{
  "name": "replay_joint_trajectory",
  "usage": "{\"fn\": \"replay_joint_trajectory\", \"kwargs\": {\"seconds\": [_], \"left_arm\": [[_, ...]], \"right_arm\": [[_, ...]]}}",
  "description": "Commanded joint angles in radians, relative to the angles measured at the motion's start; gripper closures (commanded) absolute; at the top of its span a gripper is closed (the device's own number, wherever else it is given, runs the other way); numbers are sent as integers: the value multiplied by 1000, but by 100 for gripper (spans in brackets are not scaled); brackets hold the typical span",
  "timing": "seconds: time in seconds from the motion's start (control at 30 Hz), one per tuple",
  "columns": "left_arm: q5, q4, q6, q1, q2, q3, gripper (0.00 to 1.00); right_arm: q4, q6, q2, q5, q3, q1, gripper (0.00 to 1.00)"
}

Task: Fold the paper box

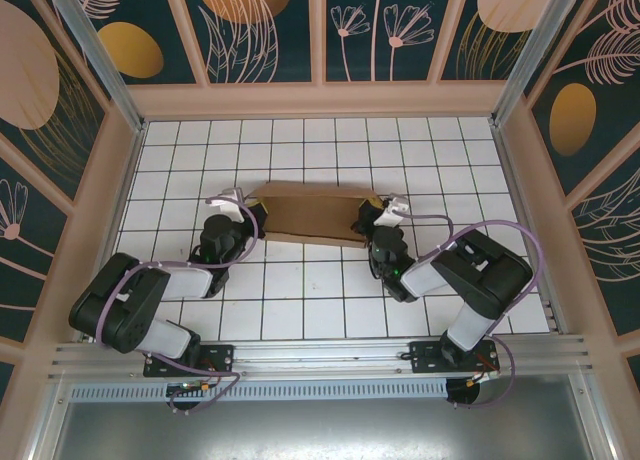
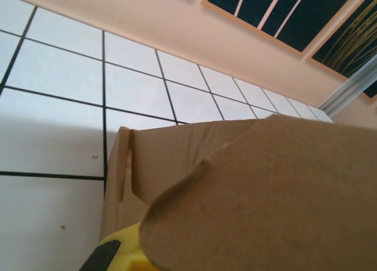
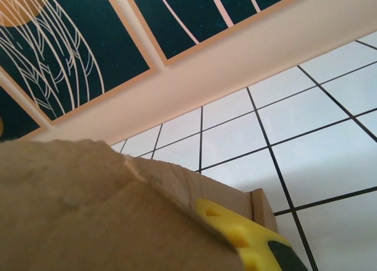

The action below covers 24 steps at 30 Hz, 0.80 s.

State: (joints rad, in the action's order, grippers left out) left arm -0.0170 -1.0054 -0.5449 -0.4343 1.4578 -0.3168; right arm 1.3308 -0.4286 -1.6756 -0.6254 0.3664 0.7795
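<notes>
The paper box (image 1: 310, 215) is plain brown cardboard lying across the middle of the white tiled table. My left gripper (image 1: 247, 216) sits at its left end and my right gripper (image 1: 370, 220) at its right end. In the left wrist view a rounded flap of the paper box (image 2: 265, 194) lies over the jaws; one yellow finger (image 2: 129, 250) shows beside it. In the right wrist view a flap of the paper box (image 3: 88, 212) runs between the jaws, with one yellow finger (image 3: 224, 227) beside it. Both grippers look shut on a flap; the other fingers are hidden.
The tiled table (image 1: 300, 300) is walled by dark teal patterned panels in beige frames (image 1: 320, 100) at the back and on both sides. Purple cables (image 1: 480, 225) loop over the arms. A metal rail (image 1: 320, 355) runs along the near edge by the arm bases.
</notes>
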Motion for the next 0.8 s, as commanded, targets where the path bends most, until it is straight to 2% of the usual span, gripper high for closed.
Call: {"fn": "replay_joint_trajectory", "kwargs": {"seconds": [0.0,0.1,0.2,0.33,0.4,0.57,0.7,0.77], "left_arm": [[-56,134,-35,-7,2,38,100],[-83,148,-47,-6,3,54,100],[-106,149,-43,-8,2,68,100],[-129,167,-18,-9,-5,65,100],[-133,171,-7,-9,-11,61,100],[-118,177,26,-14,-7,42,100],[-117,176,42,-22,2,36,100],[-113,174,48,-24,5,35,100]], "right_arm": [[-58,-26,-35,15,-53,21,98],[-35,-14,-33,15,-75,26,97],[61,26,-40,53,-118,26,92],[285,128,-30,121,-200,27,74],[343,171,2,137,-231,29,70],[294,180,155,100,-303,31,63],[212,165,323,-1,-371,35,60],[169,206,425,-24,-386,37,59]]}}
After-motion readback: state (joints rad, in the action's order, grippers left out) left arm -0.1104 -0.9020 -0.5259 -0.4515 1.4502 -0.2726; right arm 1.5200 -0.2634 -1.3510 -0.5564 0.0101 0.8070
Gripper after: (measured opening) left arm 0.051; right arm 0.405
